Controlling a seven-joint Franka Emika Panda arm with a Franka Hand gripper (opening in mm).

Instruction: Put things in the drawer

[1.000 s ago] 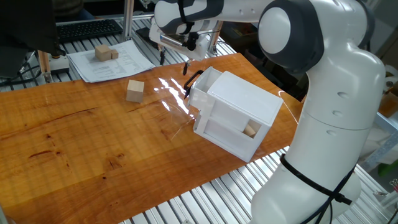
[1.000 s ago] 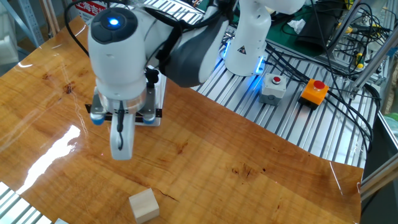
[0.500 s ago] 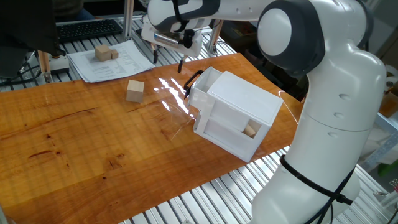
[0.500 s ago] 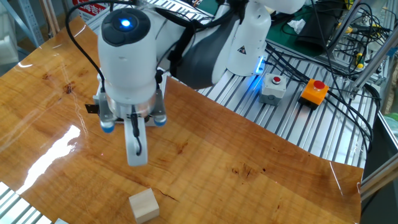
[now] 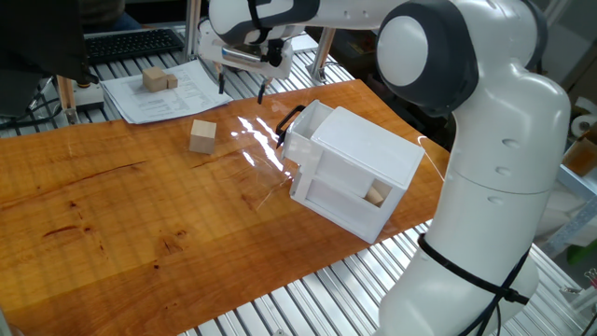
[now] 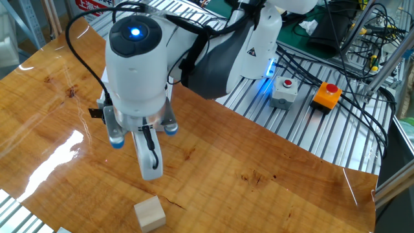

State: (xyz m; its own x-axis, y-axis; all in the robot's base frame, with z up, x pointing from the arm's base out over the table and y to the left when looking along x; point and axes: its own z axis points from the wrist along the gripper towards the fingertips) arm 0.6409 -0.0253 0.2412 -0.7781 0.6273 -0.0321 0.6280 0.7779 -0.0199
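Gripper [image 5: 241,90] hangs spread and empty above the table [image 5: 112,224], short of the lone cube [image 5: 202,136]; descending off-centre could knock it aside. Count: one cube on the wood, one inside the cabinet [image 5: 377,194], two on paper [image 5: 159,80], one drawer [image 5: 300,131] ajar.

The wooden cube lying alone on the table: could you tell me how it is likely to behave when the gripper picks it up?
The wooden cube looks solid and stiff, so it should not deform. Its flat faces rest squarely on the table, so rolling seems unlikely. It is small and probably light; the open gripper looks wide enough to take it.
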